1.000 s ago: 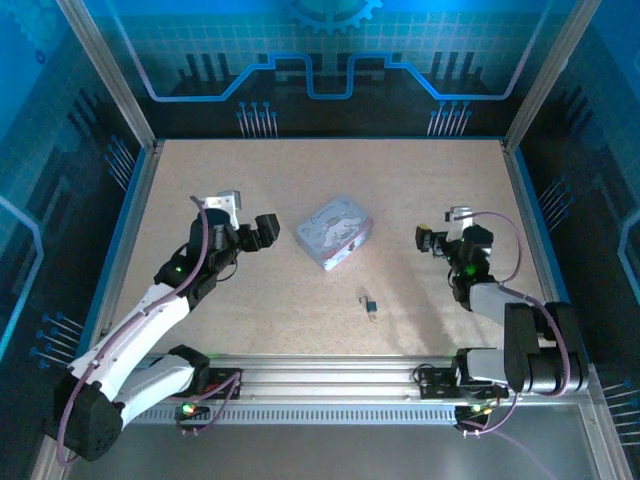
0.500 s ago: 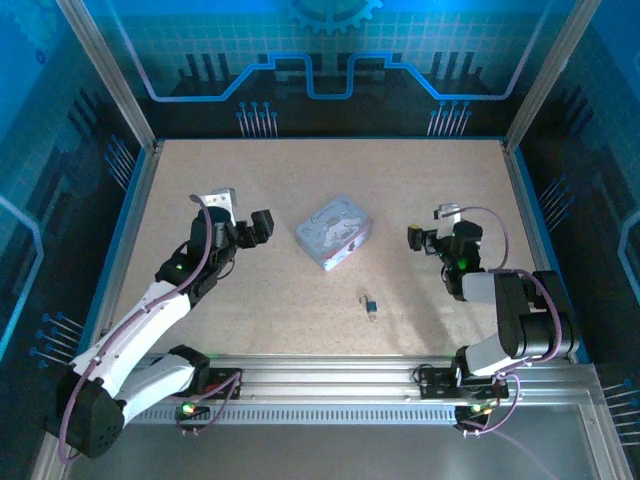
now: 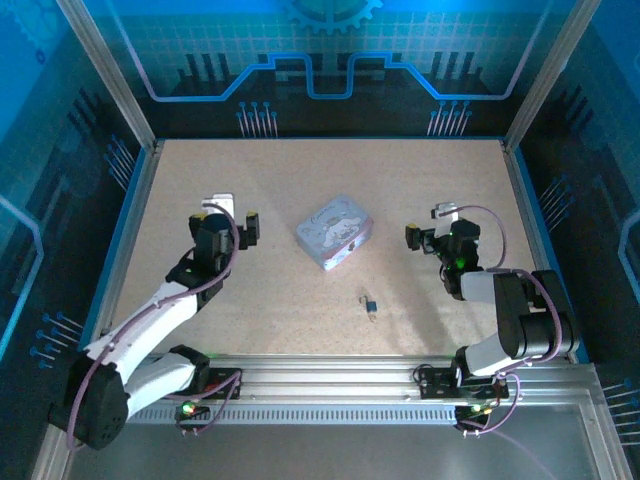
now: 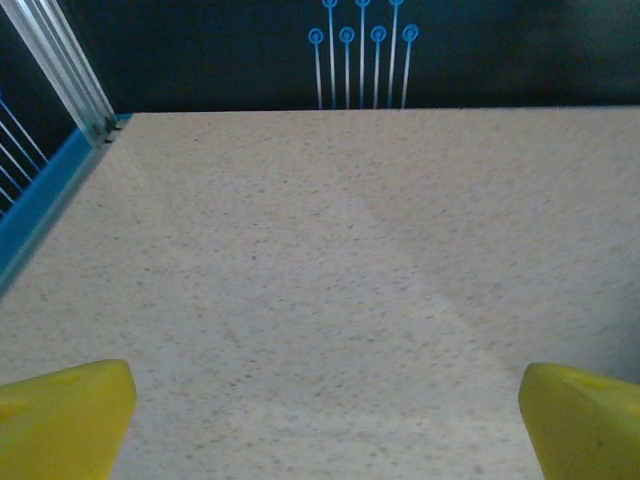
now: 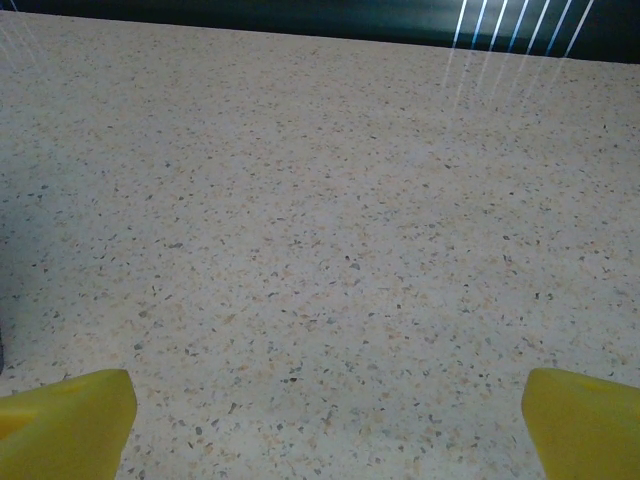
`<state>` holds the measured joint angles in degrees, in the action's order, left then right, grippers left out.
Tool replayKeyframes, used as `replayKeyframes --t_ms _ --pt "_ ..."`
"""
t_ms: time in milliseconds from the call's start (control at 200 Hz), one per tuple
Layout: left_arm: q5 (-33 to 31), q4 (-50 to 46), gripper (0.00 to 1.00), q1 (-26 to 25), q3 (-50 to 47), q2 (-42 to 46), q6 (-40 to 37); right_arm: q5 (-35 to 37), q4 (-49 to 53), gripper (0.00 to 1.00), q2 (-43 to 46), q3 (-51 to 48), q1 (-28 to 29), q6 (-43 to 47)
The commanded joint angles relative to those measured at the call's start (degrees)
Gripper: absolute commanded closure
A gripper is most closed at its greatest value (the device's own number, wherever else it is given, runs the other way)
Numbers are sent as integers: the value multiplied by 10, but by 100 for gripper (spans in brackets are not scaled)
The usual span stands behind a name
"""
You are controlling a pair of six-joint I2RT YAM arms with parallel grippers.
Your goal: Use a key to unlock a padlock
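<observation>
Toward the near edge of the tabletop, a little right of its middle, the padlock is lying flat with the key right against its near side. The pair is too small to tell whether the key is sitting in the lock or only touching it. A pale tin box with a cartoon print is resting near the middle of the tabletop, just beyond the padlock and apart from it.

The left gripper is hanging beside the tin on the side of the left edge, well apart from the padlock. In the left wrist view its yellow fingers are standing wide apart, with bare tabletop between them. The right gripper is hovering on the tin's other side, toward the right edge. Its fingers are likewise spreading wide and gripping nothing.
</observation>
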<state>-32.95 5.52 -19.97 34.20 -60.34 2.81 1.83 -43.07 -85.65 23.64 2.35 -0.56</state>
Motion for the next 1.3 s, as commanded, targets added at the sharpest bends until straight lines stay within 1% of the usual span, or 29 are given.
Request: replayKeyframes --t_ms 0,205,375,590,640,740,820,855,895,1000,1106,1221,1266,1296 --pt "-39 57 1 11 -14 -23 -64 12 -1 0 -5 11 7 9" --pt "3 110 1 50 -42 -80 -43 12 -1 0 -5 11 8 8" --pt "55 187 1 85 -71 -117 -25 13 -1 0 -5 11 8 8" --pt "100 299 1 101 -85 -197 -53 13 -1 0 -5 11 7 9" --pt "116 292 1 103 -76 -205 -58 13 0 0 -5 11 7 9" --pt "131 325 1 104 -71 -227 -79 13 -1 0 -5 11 7 8" --pt "137 383 1 109 -80 -256 -92 13 0 0 -5 11 8 8" --pt "129 366 1 113 -76 -253 -81 13 -1 0 -5 11 8 8" --pt "153 368 1 124 -77 -253 -75 13 -1 0 -5 11 7 8" --pt "167 384 1 136 -88 -252 -64 13 0 0 -5 11 7 8" --pt "201 387 1 153 -91 -251 -53 13 0 0 -5 11 7 8" --pt "242 441 1 179 -118 -266 -31 14 0 0 -5 11 8 8" --pt "246 503 1 181 -132 -292 -37 14 0 0 -5 11 7 9" --pt "254 482 1 180 -131 -284 -37 14 0 0 -5 11 8 9"
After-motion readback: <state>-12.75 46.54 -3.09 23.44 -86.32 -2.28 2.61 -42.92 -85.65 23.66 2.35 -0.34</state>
